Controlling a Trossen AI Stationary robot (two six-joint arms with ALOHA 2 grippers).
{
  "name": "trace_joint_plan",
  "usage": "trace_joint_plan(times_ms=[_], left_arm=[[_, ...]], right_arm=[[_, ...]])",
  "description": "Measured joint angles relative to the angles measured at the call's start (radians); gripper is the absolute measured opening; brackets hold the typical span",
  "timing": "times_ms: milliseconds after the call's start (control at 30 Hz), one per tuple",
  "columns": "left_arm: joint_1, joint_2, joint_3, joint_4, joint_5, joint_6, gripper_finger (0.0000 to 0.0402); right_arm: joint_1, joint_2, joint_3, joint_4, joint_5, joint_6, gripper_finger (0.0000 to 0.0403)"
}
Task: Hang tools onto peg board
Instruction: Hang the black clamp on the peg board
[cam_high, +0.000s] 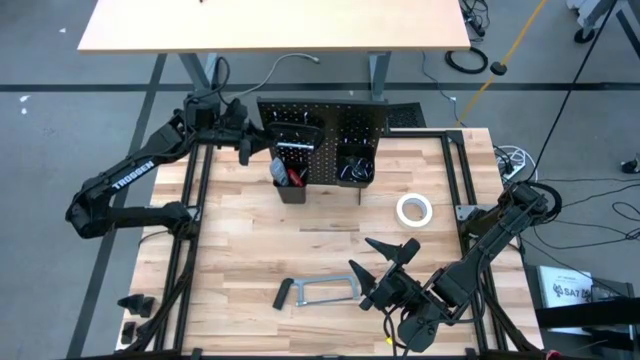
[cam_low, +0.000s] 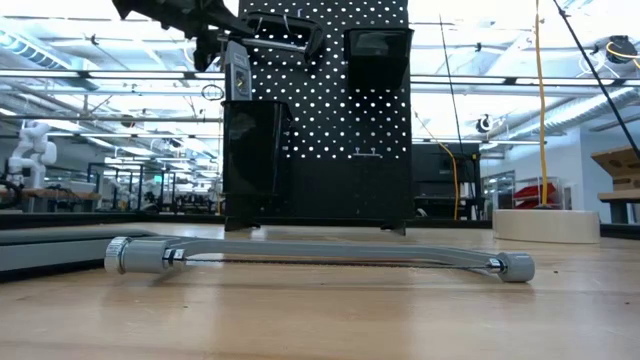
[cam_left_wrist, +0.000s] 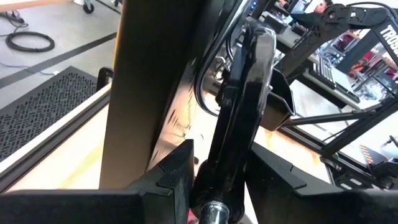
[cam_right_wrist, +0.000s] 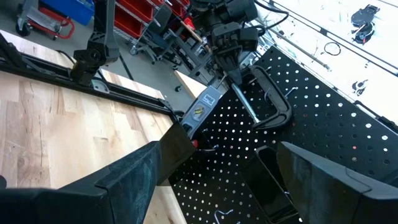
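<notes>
The black peg board (cam_high: 325, 120) stands upright at the table's far side. My left gripper (cam_high: 243, 140) is at the board's top left corner, shut on a black C-clamp (cam_right_wrist: 270, 99) held up against the board's face (cam_low: 285, 35). A grey level (cam_right_wrist: 202, 109) stands in the board's left bin (cam_high: 290, 185) beside a red-handled tool (cam_high: 297, 178). The grey hacksaw (cam_high: 322, 290) lies flat near the table's front edge. The white tape roll (cam_high: 413, 210) lies flat right of the board. My right gripper (cam_high: 372, 256) hovers open above the table just right of the hacksaw, pointing at the board. My left gripper pinches the C-clamp's frame (cam_left_wrist: 233, 143) between its two fingers, at the end where the screw (cam_left_wrist: 214, 211) passes through. The fingers come nearly level from the table's left, slanting slightly down. The clamp is lifted clear of the table; whether it rests on a hook, I cannot tell.
A second black bin (cam_high: 355, 168) hangs on the board's right half with tools in it. Black frame rails (cam_high: 195, 200) run along both sides of the table. Bare wood lies between the board and the hacksaw.
</notes>
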Motion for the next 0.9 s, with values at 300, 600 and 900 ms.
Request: trace_joint_plan(times_ms=[300,600,900], left_arm=[[0.0,-0.011,0.0,-0.026,-0.026,0.038,0.0132],[0.0,-0.041,0.0,-0.116,-0.073,0.13,0.014],[-0.005,-0.041,0.001,-0.112,-0.14,0.14,0.0215]], right_arm=[[0.0,0.0,0.0,0.0,0.0,0.0,0.0313],[0.0,0.0,0.0,0.0,0.0,0.0,0.0313],[-0.004,0.0,0.0,0.0,-0.027,0.018,0.0313]])
